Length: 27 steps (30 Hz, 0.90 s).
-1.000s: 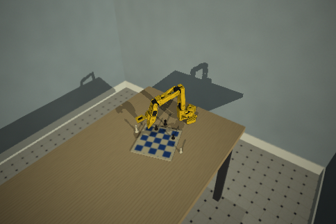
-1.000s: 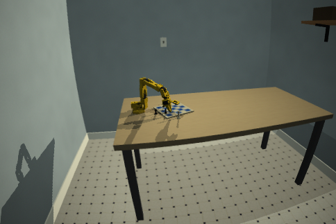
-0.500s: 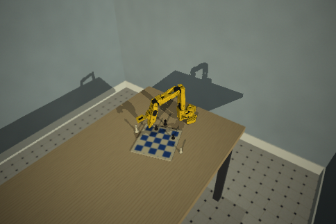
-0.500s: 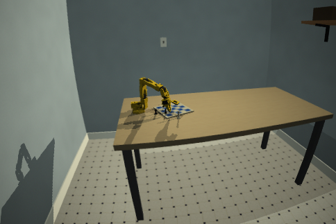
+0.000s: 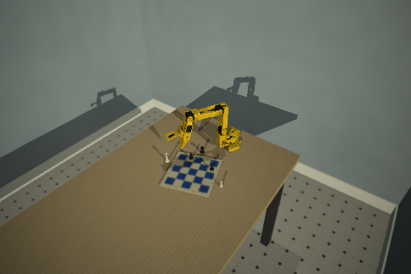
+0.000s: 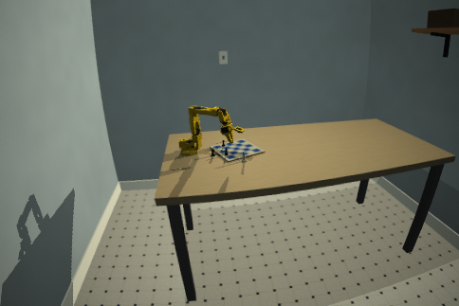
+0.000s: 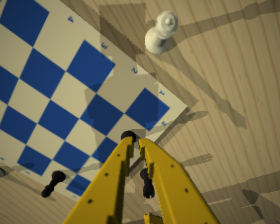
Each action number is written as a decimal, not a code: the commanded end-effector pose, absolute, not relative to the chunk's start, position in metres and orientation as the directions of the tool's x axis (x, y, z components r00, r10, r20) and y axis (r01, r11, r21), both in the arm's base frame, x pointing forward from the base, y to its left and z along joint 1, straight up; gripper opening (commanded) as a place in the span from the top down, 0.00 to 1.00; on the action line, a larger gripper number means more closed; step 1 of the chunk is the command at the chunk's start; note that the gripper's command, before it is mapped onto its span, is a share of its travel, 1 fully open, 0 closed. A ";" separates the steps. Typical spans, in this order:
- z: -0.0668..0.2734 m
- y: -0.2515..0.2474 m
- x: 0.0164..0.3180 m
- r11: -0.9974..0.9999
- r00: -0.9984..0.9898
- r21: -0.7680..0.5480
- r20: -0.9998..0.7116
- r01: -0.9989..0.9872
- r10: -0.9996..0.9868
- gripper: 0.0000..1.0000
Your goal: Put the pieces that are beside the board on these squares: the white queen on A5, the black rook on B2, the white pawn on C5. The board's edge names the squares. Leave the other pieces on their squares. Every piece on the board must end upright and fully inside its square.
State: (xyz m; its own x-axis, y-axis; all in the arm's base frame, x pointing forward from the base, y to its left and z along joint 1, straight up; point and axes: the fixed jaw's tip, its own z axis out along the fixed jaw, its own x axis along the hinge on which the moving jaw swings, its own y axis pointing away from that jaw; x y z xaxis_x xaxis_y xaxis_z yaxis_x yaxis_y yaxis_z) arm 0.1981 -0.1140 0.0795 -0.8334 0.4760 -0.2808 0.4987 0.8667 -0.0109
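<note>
The blue-and-cream chessboard (image 5: 182, 176) (image 6: 251, 150) (image 7: 41, 85) lies on the table in front of my arm. The white queen (image 5: 166, 157) (image 7: 161, 32) stands on the wood beside the board's numbered edge. The white pawn (image 5: 221, 184) stands off the board's opposite side. A black piece (image 5: 202, 149) (image 7: 147, 182) stands on the wood by the board's near edge, under my fingers. My gripper (image 5: 183, 146) (image 6: 229, 140) (image 7: 133, 140) is slightly open and hangs over the board's corner. The top of a black piece (image 5: 191, 156) (image 7: 127, 135) shows just past the fingertips; I cannot tell if they touch.
Another black piece (image 5: 211, 168) (image 7: 53, 182) stands near the board's edge. The arm's base (image 5: 231, 139) sits behind the board. The table's right edge (image 5: 293, 169) lies beyond the base.
</note>
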 end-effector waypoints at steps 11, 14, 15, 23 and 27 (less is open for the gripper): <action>0.093 -0.119 0.202 0.859 -0.820 -0.009 -0.303 0.512 0.485 0.99; 0.090 -0.130 0.216 0.851 -0.795 -0.008 -0.360 0.525 0.488 0.96; 0.090 -0.130 0.216 0.851 -0.795 -0.008 -0.360 0.525 0.488 0.96; 0.083 -0.159 0.250 0.828 -0.712 0.001 -0.511 0.561 0.483 0.89; 0.082 -0.163 0.254 0.825 -0.700 0.003 -0.528 0.565 0.481 0.88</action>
